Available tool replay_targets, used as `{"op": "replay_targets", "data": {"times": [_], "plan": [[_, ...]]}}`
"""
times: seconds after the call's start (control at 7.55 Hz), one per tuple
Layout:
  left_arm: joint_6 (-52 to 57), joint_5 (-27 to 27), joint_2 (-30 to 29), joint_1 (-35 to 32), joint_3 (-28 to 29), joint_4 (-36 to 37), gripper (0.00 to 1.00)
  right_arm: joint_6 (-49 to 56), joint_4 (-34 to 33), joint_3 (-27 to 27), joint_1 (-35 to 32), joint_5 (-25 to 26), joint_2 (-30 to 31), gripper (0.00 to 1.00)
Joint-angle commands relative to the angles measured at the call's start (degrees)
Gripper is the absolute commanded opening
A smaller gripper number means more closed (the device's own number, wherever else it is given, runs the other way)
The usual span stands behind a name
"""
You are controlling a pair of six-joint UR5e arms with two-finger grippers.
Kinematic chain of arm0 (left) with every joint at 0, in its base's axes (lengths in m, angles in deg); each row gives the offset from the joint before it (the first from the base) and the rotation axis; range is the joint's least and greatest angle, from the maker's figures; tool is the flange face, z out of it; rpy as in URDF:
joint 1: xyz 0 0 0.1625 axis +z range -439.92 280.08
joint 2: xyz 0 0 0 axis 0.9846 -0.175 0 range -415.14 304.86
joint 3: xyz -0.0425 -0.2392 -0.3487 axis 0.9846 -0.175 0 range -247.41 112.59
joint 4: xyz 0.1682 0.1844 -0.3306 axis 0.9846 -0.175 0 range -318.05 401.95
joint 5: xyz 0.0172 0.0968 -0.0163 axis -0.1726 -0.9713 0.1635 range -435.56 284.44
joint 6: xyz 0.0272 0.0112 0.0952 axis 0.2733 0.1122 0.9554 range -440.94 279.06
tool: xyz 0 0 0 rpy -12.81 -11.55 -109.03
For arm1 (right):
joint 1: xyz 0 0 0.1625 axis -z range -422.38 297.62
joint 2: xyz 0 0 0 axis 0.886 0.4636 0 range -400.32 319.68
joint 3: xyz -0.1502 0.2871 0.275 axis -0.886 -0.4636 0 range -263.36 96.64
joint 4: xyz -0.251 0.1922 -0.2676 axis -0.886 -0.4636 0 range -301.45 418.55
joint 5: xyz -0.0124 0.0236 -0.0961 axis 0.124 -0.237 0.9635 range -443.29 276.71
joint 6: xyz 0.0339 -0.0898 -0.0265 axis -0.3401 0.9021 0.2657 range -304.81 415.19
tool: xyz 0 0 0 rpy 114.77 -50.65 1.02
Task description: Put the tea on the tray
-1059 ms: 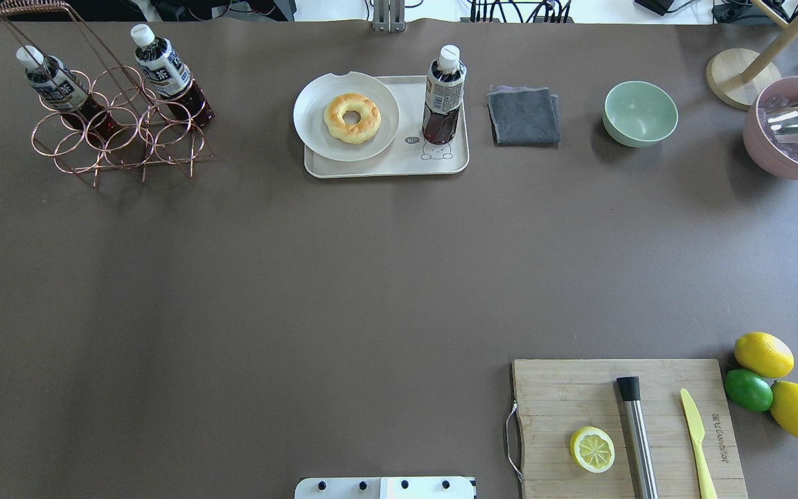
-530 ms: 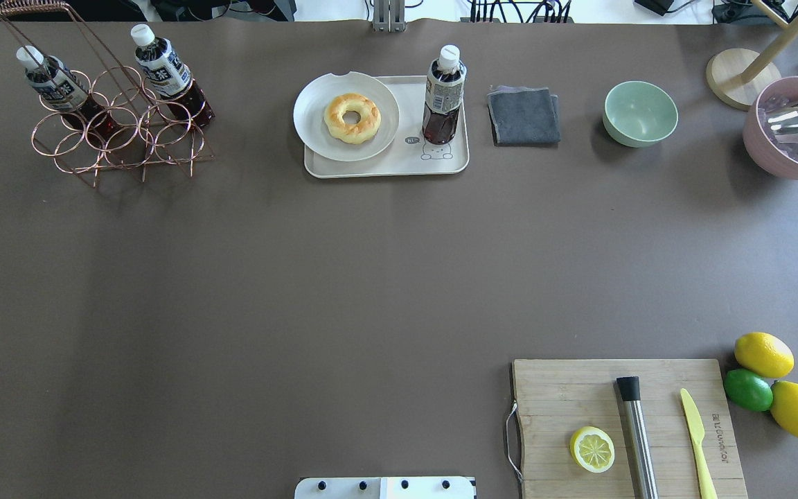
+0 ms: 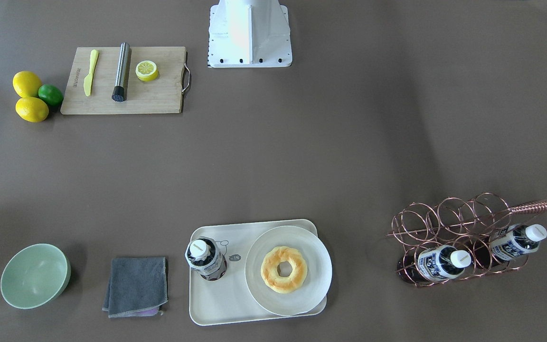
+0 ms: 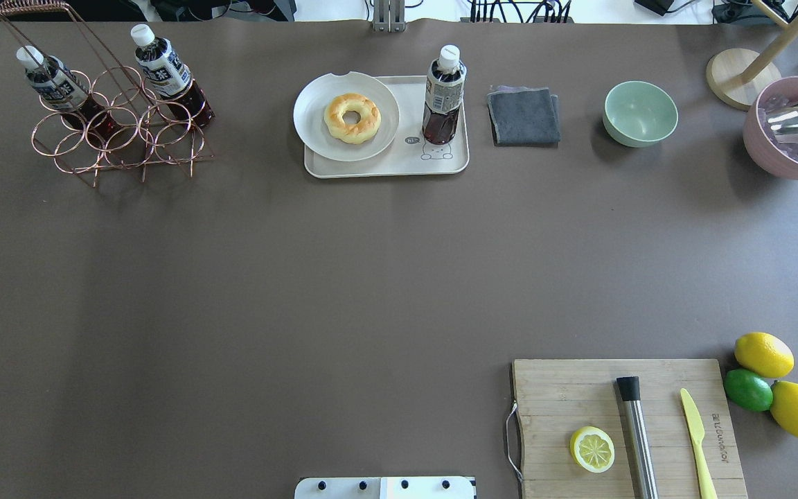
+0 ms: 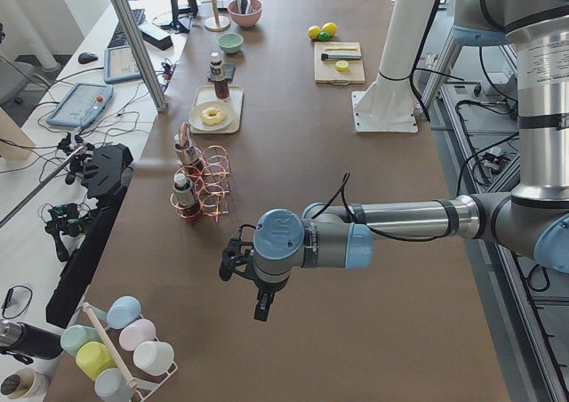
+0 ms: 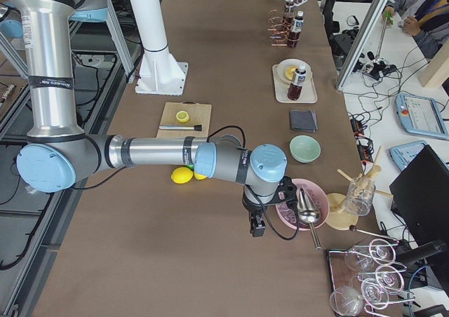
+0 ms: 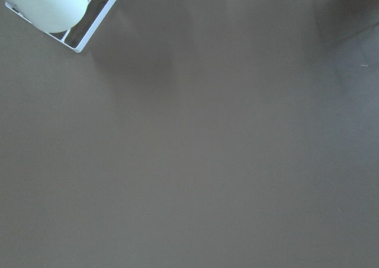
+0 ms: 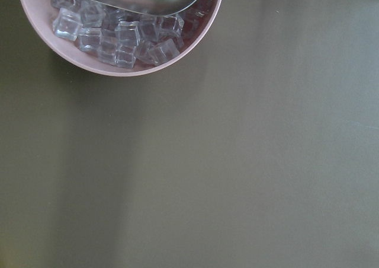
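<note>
One tea bottle [image 4: 444,97] stands upright on the right part of the cream tray [image 4: 385,168], beside the bear drawing; it also shows in the front view [image 3: 205,259]. Two identical bottles [image 4: 52,86] [image 4: 167,73] sit in the copper wire rack [image 4: 122,138] at the far left. Neither gripper shows in the overhead or front view. My left gripper [image 5: 260,306] hangs over bare table at the left end, far from the tray. My right gripper [image 6: 257,227] hangs beside the pink ice bowl [image 6: 302,205]. I cannot tell whether either is open or shut.
A round plate with a donut [image 4: 352,116] fills the tray's left part. A grey cloth [image 4: 524,116], a green bowl [image 4: 640,113] and the ice bowl [image 4: 794,132] lie to its right. A cutting board [image 4: 627,430] with a lemon half, muddler and knife, and lemons [image 4: 763,354] are near right.
</note>
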Motion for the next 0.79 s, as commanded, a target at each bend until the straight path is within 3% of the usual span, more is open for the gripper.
{"op": "replay_targets", "data": {"times": [0.0, 0.4, 0.66], "plan": [[-0.1, 0.0, 0.0, -0.4, -0.2, 0.0, 0.98, 0.0, 0.0, 0.0, 0.0, -0.1, 0.0, 1.00], [0.0, 0.0, 0.0, -0.5, -0.3, -0.3, 0.98, 0.0, 0.0, 0.0, 0.0, 0.0, 0.0, 1.00], [-0.1, -0.4, 1.6, -1.6, -0.5, -5.1, 0.98, 0.0, 0.0, 0.0, 0.0, 0.0, 0.1, 1.00]]}}
